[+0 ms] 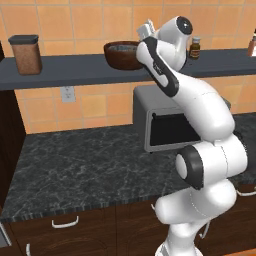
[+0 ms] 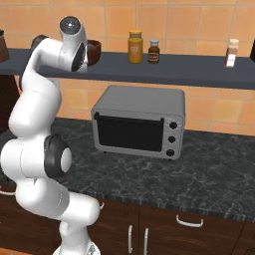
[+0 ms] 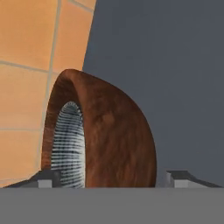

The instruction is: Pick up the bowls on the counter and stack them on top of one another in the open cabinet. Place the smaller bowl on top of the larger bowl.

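Orange tiles backed the kitchen, and below them you had the black marbled table [image 1: 90, 165] carrying the grey microwave [image 2: 139, 122]. Above ran the open cabinet [image 1: 75, 70], a long slate-grey shelf board. On it sat the larger bowl [image 1: 122, 55], deep, glossy and reddish-brown, with the smaller bowl [image 3: 68, 144] nested inside, its ribbed silvery surface visible within the brown rim. Your end effector [image 3: 111, 179] hovered right at the brown bowl, tips spread wide to either side and gripping nothing. I judge the stacking done and the release under way, so you should have drawn straight back along the approach line, keeping both fingertips [image 3: 183, 177] clear of the rim to avoid tipping the stack.
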Controlling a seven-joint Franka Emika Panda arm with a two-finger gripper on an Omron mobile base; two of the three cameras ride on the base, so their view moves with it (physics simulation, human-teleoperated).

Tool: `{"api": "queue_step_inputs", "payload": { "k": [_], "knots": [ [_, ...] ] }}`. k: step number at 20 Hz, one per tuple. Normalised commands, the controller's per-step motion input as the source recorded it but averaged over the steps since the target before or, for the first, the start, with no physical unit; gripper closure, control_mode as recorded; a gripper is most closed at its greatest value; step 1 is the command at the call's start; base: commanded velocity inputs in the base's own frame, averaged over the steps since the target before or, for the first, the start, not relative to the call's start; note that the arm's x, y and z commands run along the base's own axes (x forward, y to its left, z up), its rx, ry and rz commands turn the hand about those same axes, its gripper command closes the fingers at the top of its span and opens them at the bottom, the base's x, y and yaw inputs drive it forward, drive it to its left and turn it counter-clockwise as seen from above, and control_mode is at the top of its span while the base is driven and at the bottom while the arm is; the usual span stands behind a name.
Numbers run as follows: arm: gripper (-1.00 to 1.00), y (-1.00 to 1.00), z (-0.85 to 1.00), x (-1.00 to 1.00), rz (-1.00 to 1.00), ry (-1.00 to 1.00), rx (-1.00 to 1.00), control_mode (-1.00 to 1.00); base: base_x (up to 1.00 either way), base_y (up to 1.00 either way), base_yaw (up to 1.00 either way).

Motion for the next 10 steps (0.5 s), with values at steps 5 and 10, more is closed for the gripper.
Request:
{"api": "queue_step_inputs", "payload": {
  "k": [5,10],
  "knots": [
    [-1.00,-0.04,0.04,-0.91,-0.01,0.04,0.11,-1.00,0.00,0.00,0.00],
    [-1.00,-0.23,-0.08,-1.00,0.00,0.35,-0.04,-1.00,0.00,0.00,0.00]
  ]
}}
